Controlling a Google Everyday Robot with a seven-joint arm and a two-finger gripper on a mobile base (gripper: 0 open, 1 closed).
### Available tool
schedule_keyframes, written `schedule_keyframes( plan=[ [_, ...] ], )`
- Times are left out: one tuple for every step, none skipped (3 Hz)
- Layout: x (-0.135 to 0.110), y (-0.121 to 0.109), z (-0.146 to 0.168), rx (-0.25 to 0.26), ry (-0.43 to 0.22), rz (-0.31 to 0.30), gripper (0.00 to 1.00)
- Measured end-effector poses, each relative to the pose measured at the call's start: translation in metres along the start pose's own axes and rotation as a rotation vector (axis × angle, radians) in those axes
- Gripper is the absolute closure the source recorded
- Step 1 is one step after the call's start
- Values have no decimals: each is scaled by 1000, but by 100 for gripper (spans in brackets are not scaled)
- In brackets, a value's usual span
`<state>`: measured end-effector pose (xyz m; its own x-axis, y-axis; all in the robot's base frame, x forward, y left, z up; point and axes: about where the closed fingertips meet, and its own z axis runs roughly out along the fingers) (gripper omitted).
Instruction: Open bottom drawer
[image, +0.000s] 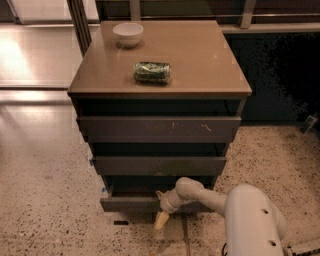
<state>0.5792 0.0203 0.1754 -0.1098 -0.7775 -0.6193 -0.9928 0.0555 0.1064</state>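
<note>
Camera view: gripper (162, 214) at bottom drawer (129, 204); can (152, 72), bowl (128, 34) atop.

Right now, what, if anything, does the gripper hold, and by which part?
Cannot be told; the gripper sits at the bottom drawer's front, near its middle.
</note>
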Motion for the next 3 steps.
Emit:
schedule_keyframes(
  plan=[
    [3,19,-1,-16,3,14,0],
    [0,19,-4,-16,3,15,0],
    [-11,93,-20,-53,9,27,0]
  ],
)
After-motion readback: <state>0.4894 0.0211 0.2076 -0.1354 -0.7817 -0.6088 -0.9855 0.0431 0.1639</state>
